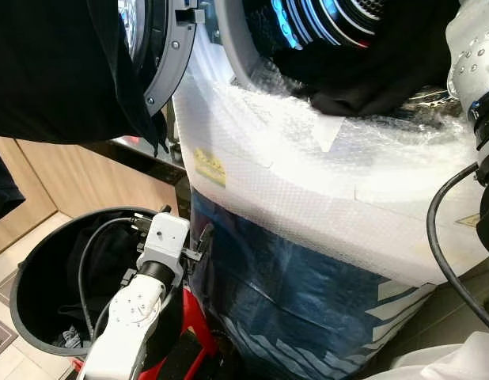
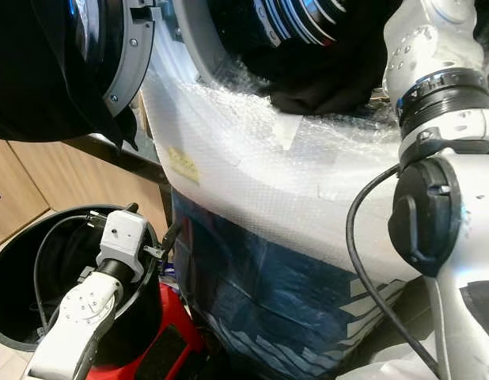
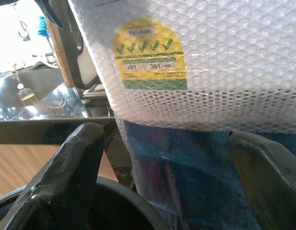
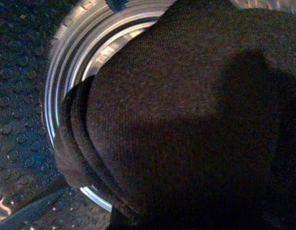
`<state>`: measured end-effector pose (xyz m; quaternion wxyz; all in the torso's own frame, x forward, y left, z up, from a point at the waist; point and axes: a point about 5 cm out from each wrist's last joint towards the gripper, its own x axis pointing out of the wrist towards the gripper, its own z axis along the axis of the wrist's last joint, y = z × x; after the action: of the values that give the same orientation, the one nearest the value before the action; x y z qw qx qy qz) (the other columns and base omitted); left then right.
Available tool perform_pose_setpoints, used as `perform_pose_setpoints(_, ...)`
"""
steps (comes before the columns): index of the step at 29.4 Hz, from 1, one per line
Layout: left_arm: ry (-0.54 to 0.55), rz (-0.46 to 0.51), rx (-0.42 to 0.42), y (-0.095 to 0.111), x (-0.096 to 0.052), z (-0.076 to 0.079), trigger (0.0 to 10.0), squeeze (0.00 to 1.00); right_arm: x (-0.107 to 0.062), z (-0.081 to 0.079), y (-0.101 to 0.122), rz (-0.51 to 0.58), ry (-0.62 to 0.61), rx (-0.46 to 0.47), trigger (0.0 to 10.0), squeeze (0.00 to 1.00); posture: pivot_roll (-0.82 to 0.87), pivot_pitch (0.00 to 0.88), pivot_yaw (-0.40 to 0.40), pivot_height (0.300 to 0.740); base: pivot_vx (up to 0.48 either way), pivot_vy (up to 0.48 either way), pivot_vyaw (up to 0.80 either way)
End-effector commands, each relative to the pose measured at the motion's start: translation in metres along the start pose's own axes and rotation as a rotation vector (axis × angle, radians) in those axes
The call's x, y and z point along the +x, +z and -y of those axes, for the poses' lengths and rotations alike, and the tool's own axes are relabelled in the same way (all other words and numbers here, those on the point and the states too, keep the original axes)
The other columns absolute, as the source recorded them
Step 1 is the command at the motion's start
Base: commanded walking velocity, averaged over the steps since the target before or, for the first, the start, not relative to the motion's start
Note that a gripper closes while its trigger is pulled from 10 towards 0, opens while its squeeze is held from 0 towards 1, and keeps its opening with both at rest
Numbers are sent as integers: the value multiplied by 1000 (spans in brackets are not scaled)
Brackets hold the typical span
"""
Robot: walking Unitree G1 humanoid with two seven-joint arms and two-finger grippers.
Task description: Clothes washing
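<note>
Left gripper (image 3: 167, 187): its two black fingers (image 3: 62, 177) stand well apart with nothing between them. It hangs low, just over the rim of the black bin (image 1: 31, 332), beside the front of the washing machine.

Right gripper: the silver right arm (image 2: 434, 87) reaches up to the drum opening. I cannot tell if its fingers are open or closed, because dark fabric covers nearly all of the right wrist view.

Dark garment (image 1: 363, 83): a black cloth that lies half in the drum opening. Its lower edge hangs out over the lip and rests on the bubble wrap. It is bunched, so no clear long axis can be told; the loose end points outward and down, away from the drum.

Drum (image 4: 66, 72): the shiny metal ring shows around the fabric.

Washing machine (image 1: 308, 198): its front is wrapped in bubble wrap above and blue plastic film (image 1: 292, 309) below. A yellow sticker (image 3: 149, 55) sits under the wrap.

Door (image 1: 161, 55): it is swung open to the left, and another dark cloth (image 1: 54, 71) hangs in front of it.

Black bin: it stands on the floor at the left of the machine, with dark items inside.
</note>
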<state>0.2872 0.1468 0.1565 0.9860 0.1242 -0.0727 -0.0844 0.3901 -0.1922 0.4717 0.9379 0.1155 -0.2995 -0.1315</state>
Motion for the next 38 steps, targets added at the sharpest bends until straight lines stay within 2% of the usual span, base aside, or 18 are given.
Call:
perform_pose_setpoints(1,-11,-9,16,-1,-1,4,10000,0,-3,-26,10,44,147,-29,0,0,51,50,-55,740,0,0,0)
perform_pose_setpoints(3,-14,-12,16,-1,0,4,10000,0,-6,-35,2,11,210,-45,0,0,49,50,-54,740,0,0,0)
perform_pose_setpoints(4,-23,-15,13,-1,-1,6,10000,0,-12,-44,-16,-54,267,-70,196,0,47,51,-50,740,0,0,0)
perform_pose_setpoints(5,-32,-19,13,-2,-1,7,10000,0,-17,-51,-28,-99,308,-68,8980,0,50,51,-48,740,0,0,0)
perform_pose_setpoints(6,-38,-23,13,-3,-1,8,10000,0,-20,-55,-35,-129,336,-64,8980,0,51,52,-48,740,0,0,0)
perform_pose_setpoints(7,-46,-27,13,-3,-1,9,10000,0,-27,-64,-49,-174,403,-97,10000,0,57,50,-49,740,0,0,0)
perform_pose_setpoints(11,-53,-33,11,-3,-1,11,10000,0,-40,-74,-72,-231,472,-178,10000,0,55,52,-46,740,0,0,0)
perform_pose_setpoints(12,-55,-35,10,-3,-1,12,10000,0,-44,-75,-80,-254,470,-206,10000,698,56,55,-47,740,0,0,0)
perform_pose_setpoints(13,-56,-36,10,-3,-2,12,10000,0,-45,-75,-82,-258,469,-222,10000,698,61,54,-49,740,0,0,0)
perform_pose_setpoints(14,-57,-36,10,-3,-2,12,10000,0,-45,-76,-83,-260,471,-227,10000,1000,62,53,-49,740,0,0,0)
perform_pose_setpoints(22,-60,-52,11,-4,-3,14,10000,0,-39,-74,-72,-253,410,-200,10000,1000,63,53,-56,740,0,0,0)
perform_pose_setpoints(26,-62,-51,12,-4,-4,15,10000,0,-27,-55,-57,-224,214,-144,10000,1000,75,55,-65,740,0,0,0)
perform_pose_setpoints(28,-57,-50,11,-4,-3,15,10000,0,-21,-40,-52,-212,117,-158,10000,1000,83,51,-71,740,0,0,0)
perform_pose_setpoints(29,-53,-50,10,-3,-3,15,10000,0,-21,-39,-54,-241,114,-123,10000,1000,84,54,-74,740,0,0,0)
perform_pose_setpoints(30,-48,-53,8,-3,-4,14,10000,0,-27,-54,-59,-275,238,-106,10000,1000,75,57,-74,740,0,0,0)
perform_pose_setpoints(32,-45,-56,7,-3,-4,14,10000,0,-33,-68,-63,-274,357,-162,10000,1000,69,60,-74,740,0,0,0)
perform_pose_setpoints(34,-58,-63,-2,-5,-4,18,10000,0,-37,-70,-72,-270,364,-248,10000,1000,56,62,-68,740,0,0,0)
perform_pose_setpoints(38,-72,-57,-5,-3,-2,22,10000,0,-43,-64,-90,-340,332,-214,10000,1000,61,62,-68,740,0,0,0)
